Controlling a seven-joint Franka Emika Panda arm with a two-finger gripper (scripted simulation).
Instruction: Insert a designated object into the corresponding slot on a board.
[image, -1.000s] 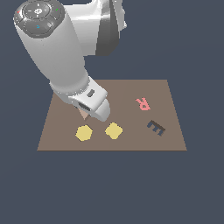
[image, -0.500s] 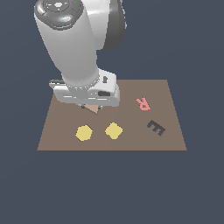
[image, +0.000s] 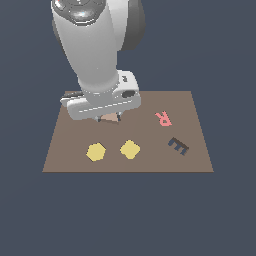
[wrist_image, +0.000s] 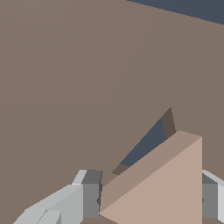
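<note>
Clearly the gripper (wrist_image: 146, 201) pinches the tan triangle (wrist_image: 166, 188) just above the slot (wrist_image: 148, 144)

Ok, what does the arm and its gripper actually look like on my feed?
The arm is smooth, glossy light grey-white with rounded cylindrical links and a dark grey cap on top. The hand is a wide pale grey block with a small dark round port. The gripper has blocky grey fingers, darker at the pads. No cables show.

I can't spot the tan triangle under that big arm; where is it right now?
The tan triangle block sits between the gripper fingers, at the board's far middle in the exterior view, behind the two yellow shapes, just over the dark triangular slot.
</note>
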